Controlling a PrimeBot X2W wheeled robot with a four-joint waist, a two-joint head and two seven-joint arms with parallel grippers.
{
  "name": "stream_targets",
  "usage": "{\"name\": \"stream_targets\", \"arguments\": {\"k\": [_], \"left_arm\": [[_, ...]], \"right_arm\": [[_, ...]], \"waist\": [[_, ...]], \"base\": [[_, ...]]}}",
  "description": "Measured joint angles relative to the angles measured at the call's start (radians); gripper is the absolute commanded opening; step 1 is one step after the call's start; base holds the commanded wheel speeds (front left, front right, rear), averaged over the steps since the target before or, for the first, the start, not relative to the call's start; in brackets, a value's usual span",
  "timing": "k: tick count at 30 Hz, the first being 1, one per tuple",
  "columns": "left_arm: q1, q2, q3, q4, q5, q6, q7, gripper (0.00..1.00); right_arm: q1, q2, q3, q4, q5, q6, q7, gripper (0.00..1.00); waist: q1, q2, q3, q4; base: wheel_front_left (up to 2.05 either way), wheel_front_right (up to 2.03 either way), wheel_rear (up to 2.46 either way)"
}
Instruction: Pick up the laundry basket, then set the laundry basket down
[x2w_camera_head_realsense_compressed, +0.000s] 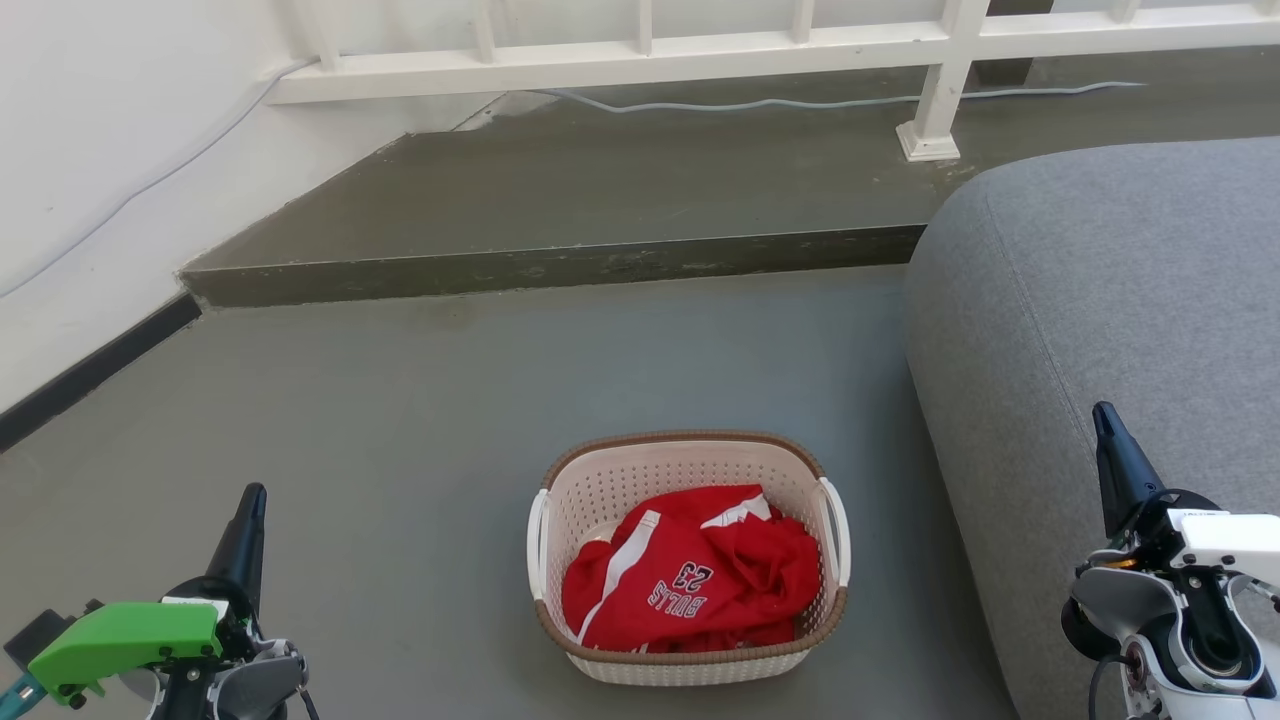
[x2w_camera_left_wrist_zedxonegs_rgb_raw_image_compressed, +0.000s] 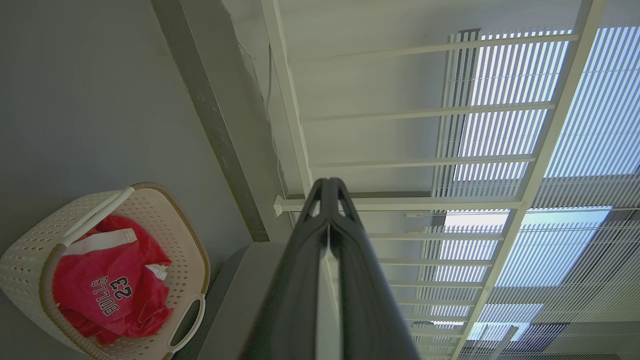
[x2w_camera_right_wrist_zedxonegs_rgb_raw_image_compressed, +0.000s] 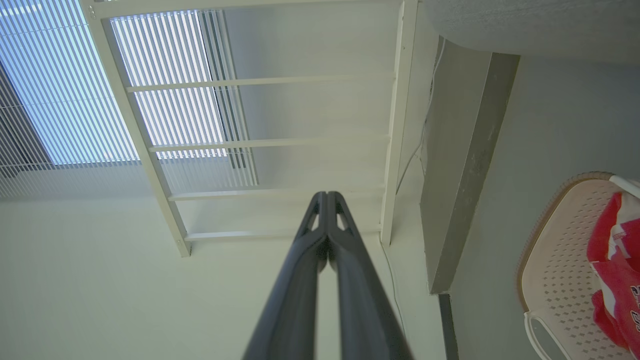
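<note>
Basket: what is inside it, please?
Inside the basket lies a crumpled red jersey with white trim and the print "BULLS 23". It covers most of the bottom, so whether anything lies under it cannot be seen. Part of the perforated inner wall shows.

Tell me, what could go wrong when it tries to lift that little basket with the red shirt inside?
The side handles are thin, and both the left fingers and right fingers are closed and well away, so a grab might miss or slip. The laundry basket sits near the grey sofa; a reach on that side might brush it. Lifted unevenly, the loose red jersey could spill.
</note>
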Motion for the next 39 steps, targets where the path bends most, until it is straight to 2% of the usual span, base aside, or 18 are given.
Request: {"name": "stream_targets", "arguments": {"k": [39], "left_arm": [[0.000,-0.001,0.000,0.000,0.000,0.000,0.000,0.00]], "right_arm": [[-0.001,0.000,-0.003,0.000,0.000,0.000,0.000,0.00]], "waist": [[0.0000,0.0000,0.000,0.000]], "base": [[0.00,0.00,0.00]]}}
